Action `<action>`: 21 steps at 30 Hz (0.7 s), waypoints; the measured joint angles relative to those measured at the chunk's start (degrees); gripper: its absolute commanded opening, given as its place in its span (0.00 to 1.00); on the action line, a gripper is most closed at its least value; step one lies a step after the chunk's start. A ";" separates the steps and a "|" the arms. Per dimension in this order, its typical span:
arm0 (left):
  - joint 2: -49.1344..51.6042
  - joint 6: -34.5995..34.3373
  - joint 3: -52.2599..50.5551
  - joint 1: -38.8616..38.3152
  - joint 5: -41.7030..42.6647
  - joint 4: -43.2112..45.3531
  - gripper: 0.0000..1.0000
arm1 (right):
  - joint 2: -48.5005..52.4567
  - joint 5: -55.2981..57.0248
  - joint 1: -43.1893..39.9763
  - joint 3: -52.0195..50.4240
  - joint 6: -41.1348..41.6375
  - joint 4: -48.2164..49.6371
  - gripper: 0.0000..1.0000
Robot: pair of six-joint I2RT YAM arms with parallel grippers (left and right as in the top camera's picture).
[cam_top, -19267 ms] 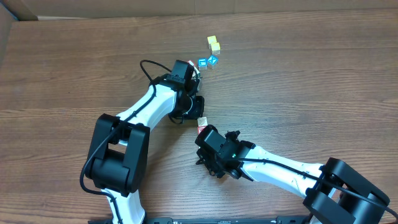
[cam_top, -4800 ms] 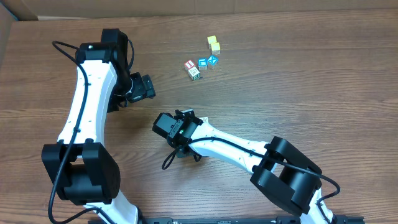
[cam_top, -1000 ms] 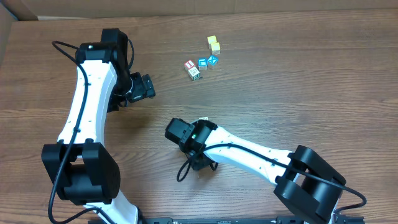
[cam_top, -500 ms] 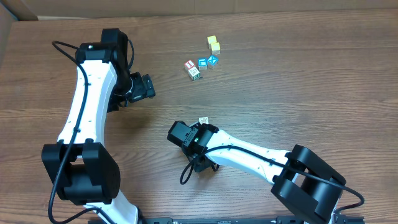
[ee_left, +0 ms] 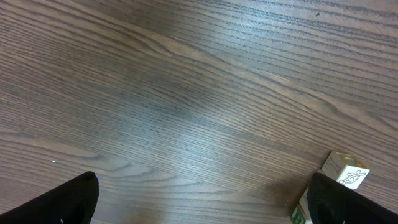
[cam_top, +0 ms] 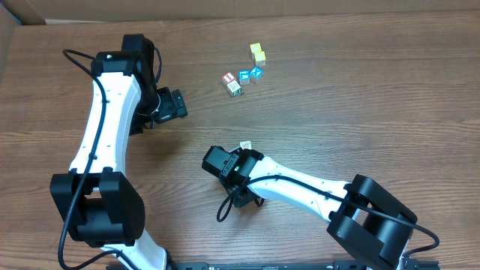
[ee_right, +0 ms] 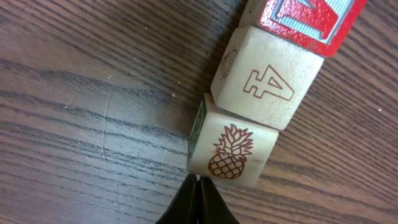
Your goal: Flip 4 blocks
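Overhead: the left arm [cam_top: 105, 112] stands tall at the table's [cam_top: 375, 90] left side, with the left fingers [cam_top: 178, 106] aimed straight down at bare table. The right arm [cam_top: 300, 184] lies low across the middle, beside a row of touching blocks, unmoved since half a second ago.

Left wrist: the left fingers are wide apart and empty. A printed block [ee_left: 345, 171] is cut off at the lower right.

Right wrist: the right fingers [ee_right: 199, 199] are pinched together, gripping nothing, just beside a pineapple block [ee_right: 233, 152]. It touches a letter block [ee_right: 267, 84]. A red-bordered block [ee_right: 305, 18] is cropped above.

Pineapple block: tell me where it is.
Right wrist view, centre: the pineapple block sits just beyond the shut right gripper, touching the outlined-letter block above it.
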 measured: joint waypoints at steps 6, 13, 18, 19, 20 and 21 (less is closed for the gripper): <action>0.00 0.00 0.00 0.00 0.00 -0.02 1.00 | 0.00 -1.29 0.02 1.44 0.33 -0.61 0.04; 0.00 0.00 -0.02 0.00 0.00 -0.02 1.00 | -2.29 -2.34 -1.42 9.22 2.10 -6.73 0.04; 0.00 0.00 -0.02 0.00 0.00 0.11 0.99 | -7.85 -2.58 -8.66 15.43 2.75 -10.73 0.10; 0.00 0.00 -0.02 0.00 0.00 0.11 1.00 | -9.31 -2.58 -10.97 15.89 3.10 -11.30 0.15; 0.00 0.00 -0.02 0.00 0.00 0.11 1.00 | -10.54 -2.54 -13.16 16.13 3.28 -12.15 0.20; 0.00 0.00 -0.02 0.00 0.00 0.11 1.00 | -11.65 -2.60 -15.72 16.28 3.15 -13.25 0.23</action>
